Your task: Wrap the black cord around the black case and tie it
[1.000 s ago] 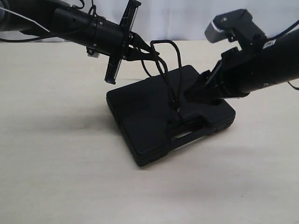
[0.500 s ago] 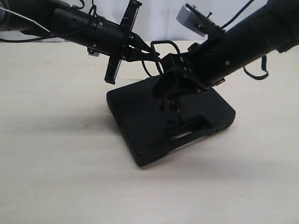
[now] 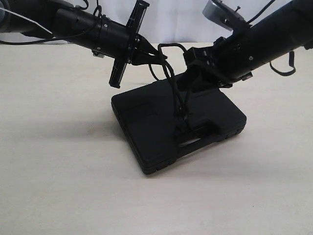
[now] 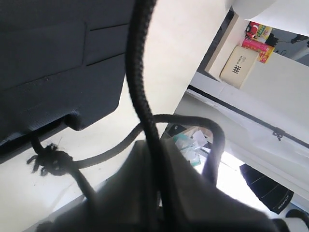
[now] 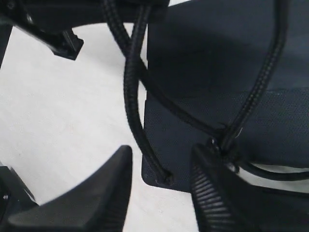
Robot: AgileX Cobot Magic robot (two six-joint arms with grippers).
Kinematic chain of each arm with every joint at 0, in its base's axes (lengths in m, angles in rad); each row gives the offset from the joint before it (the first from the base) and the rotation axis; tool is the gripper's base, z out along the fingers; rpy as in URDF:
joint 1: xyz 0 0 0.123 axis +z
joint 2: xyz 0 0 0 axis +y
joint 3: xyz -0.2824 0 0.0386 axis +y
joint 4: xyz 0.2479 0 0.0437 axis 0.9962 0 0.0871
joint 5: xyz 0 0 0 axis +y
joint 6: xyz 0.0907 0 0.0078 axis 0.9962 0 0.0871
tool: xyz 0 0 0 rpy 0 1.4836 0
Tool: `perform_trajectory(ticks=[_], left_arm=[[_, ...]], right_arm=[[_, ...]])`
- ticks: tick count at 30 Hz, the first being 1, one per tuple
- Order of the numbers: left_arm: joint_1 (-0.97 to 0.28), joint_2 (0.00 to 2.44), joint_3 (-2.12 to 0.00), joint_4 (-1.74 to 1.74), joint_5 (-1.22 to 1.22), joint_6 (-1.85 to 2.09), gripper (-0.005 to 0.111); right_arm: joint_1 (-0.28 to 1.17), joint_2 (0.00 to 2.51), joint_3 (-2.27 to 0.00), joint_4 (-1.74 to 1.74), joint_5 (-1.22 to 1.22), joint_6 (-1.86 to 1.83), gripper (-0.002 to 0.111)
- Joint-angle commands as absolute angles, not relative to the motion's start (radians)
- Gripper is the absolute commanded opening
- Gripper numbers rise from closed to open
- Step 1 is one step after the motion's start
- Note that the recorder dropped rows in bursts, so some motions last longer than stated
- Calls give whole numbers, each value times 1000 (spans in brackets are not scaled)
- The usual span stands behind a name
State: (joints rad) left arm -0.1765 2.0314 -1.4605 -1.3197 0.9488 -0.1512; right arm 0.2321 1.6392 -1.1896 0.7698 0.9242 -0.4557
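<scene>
- Exterior view is showing the black case [image 3: 146,122] lying flat on the pale table [image 3: 58,171] near the middle, with its slot-shaped handle cut-out facing about 5 o'clock.
- The left arm is reaching in from 10 o'clock and sloping slightly downward. The left gripper [image 3: 157,55] is hanging toward 12 o'clock from the case's middle, raised clear of the lid.
- The left gripper is clenching the black cord [image 3: 172,88]. In the left wrist view the braided strand is running straight into its closed fingers, and another stretch is looping out beside them.
- From that grip the cord is dropping steeply toward 5 o'clock and meeting the case beside the handle.
- The cord's frayed knot [image 4: 48,160] is sitting just beside the case's edge, as the left wrist view is showing.
- The right arm is coming in from 2 o'clock and angling down toward 8 o'clock. The right gripper [image 3: 188,82] is hovering over the case's 1 o'clock corner, near the cord strands.
- The right gripper is standing released, grasping nothing. In the right wrist view one strand is passing between its two fingers [image 5: 104,193] with a gap on either side.
- Two further strands are crossing the lid and meeting close to the ribbed finger.
</scene>
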Motion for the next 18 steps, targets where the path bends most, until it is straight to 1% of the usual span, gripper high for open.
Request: perform_trajectory(ticks=[1, 6, 12, 13, 15, 18], left_arm=[[-183, 2031, -1468, -1320, 952, -135, 0], [-185, 2031, -1468, -1320, 950, -135, 0], [-187, 2031, -1468, -1320, 950, -131, 0], [-187, 2031, -1468, -1320, 950, -131, 0], [-187, 2031, -1468, -1320, 950, -131, 0], [-187, 2031, -1468, -1318, 950, -127, 0]], right_arm=[[224, 1620, -1195, 778, 915, -482, 41], [236, 1663, -1192, 850, 912, -530, 41], [312, 1707, -1192, 870, 887, -572, 40], [318, 1710, -1192, 870, 882, -570, 38], [318, 1709, -1192, 870, 863, -572, 28], [314, 1707, -1192, 847, 858, -572, 8]])
